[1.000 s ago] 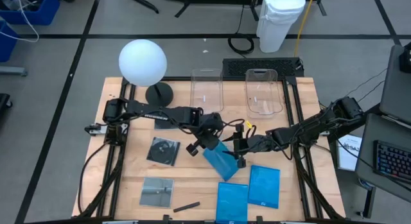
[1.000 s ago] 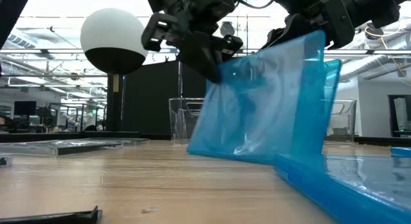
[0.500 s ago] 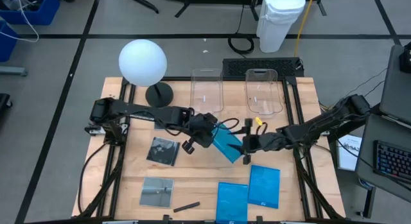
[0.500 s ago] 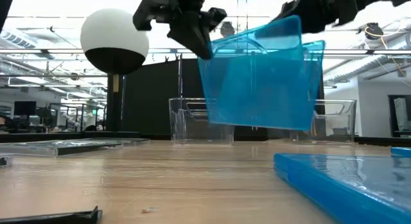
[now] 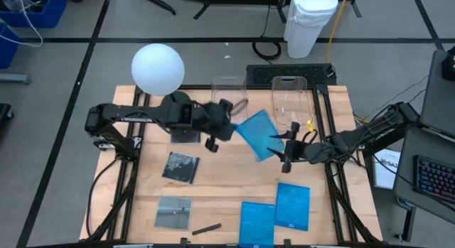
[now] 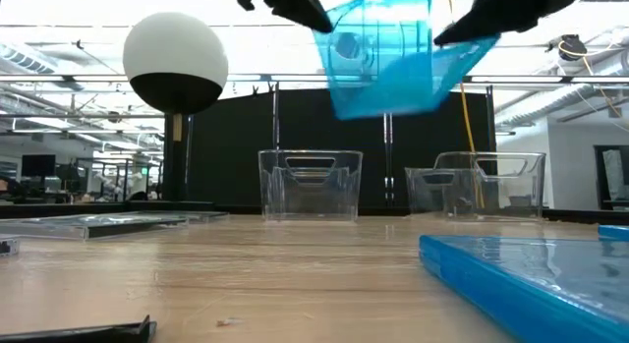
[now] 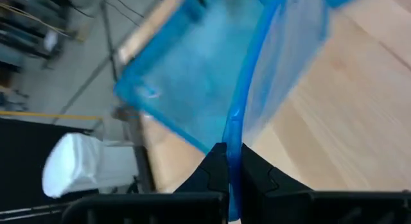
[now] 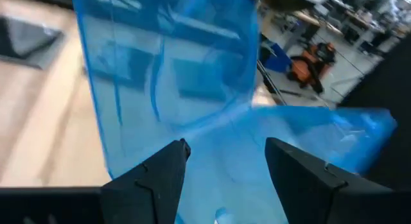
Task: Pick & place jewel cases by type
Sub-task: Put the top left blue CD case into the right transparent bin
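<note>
Blue jewel case [image 5: 257,133] in left tool [image 5: 229,125]

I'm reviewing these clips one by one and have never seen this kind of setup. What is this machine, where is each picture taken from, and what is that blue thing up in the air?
Two dark robot arms work at a wooden table. One picture looks straight down from above, one looks level across the tabletop, and two come from cameras on the arms' wrists.

The left gripper is shut on the edge of a blue jewel case, a thin plastic case, holding it lifted above the table. The right gripper sits open just beside that case, its fingers spread on either side.

On the table lie two more blue cases, three dark grey cases, a small dark stick, two clear tubs at the far edge, and a white globe lamp.
</note>
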Tool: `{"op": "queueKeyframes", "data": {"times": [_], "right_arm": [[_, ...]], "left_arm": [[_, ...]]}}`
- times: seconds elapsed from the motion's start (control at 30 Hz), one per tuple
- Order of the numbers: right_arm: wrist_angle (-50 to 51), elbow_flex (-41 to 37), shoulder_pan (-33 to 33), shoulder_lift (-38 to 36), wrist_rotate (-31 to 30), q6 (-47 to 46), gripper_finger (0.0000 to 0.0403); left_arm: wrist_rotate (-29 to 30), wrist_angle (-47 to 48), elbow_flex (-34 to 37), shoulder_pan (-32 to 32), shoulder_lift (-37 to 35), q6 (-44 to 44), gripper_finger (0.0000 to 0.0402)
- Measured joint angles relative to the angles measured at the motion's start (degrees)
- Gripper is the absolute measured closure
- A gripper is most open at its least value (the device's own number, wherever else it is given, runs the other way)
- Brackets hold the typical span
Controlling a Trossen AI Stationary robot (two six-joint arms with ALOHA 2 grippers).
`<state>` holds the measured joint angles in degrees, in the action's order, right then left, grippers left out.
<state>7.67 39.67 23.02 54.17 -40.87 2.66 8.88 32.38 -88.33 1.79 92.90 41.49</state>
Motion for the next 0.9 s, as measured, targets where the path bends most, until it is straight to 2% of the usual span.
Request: {"op": "queueKeyframes", "data": {"times": [0.07, 0.3, 0.57, 0.73, 0.9], "right_arm": [[2.3, -0.1, 0.0, -0.7, -0.8, -0.5, 0.0195], [5.9, -0.1, -0.1, -3.8, -3.2, -0.4, 0.0195], [5.9, -0.1, -0.1, -7.7, -3.5, 3.1, 0.0195], [2.5, -0.1, 0.0, -10.9, -9.3, 6.4, 0.0195], [0.1, -0.1, -0.1, -14.5, -17.8, 4.7, 0.0195]], "left_arm": [[-1.6, -3.6, 0.0, 1.8, -0.1, 0.0, 0.0392], [-8.0, -6.5, -0.1, 7.1, 0.0, -0.2, 0.0394], [-8.3, -6.6, -0.1, 8.7, 0.0, 0.0, 0.0394], [-6.9, -4.8, -0.1, 9.0, 0.0, 0.2, 0.0394], [-4.8, -5.0, -0.1, 9.0, 0.0, 1.4, 0.0394]]}}
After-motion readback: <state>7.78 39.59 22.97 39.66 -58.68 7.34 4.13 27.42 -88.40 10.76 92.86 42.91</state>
